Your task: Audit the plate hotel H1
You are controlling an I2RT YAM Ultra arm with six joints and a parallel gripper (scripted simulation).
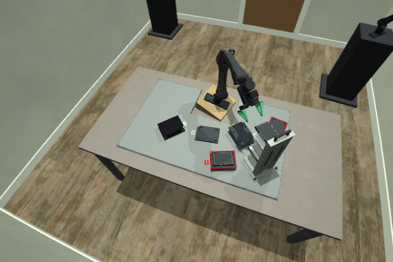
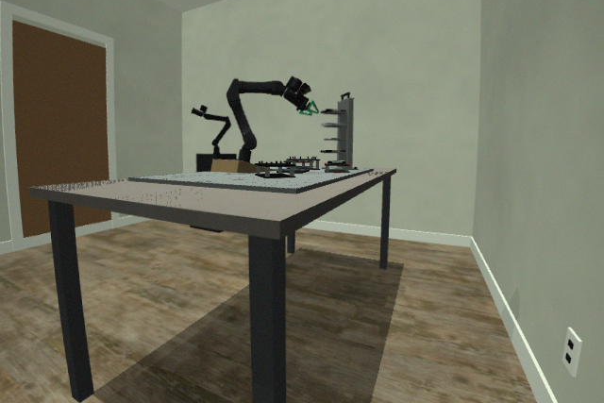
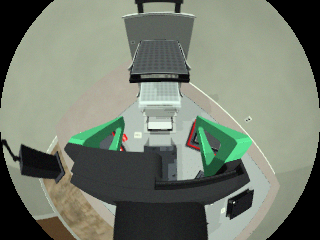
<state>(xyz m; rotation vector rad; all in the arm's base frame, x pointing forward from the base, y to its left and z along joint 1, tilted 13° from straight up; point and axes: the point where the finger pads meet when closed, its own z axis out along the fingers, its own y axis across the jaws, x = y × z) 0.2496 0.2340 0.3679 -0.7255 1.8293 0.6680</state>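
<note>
The end effector (image 1: 251, 109), spread wide and holding nothing, faces plate hotel H1 (image 1: 273, 152) near the bench's (image 1: 317, 189) right edge, probably to read the top plate (image 3: 158, 60).

gripper (image 3: 160, 140): green fingers spread wide, nothing between them | rack (image 3: 160, 27): straight ahead, handle on top | top shelf: dark plate (image 3: 158, 59) | shelf below: pale plate (image 3: 159, 95)
</note>
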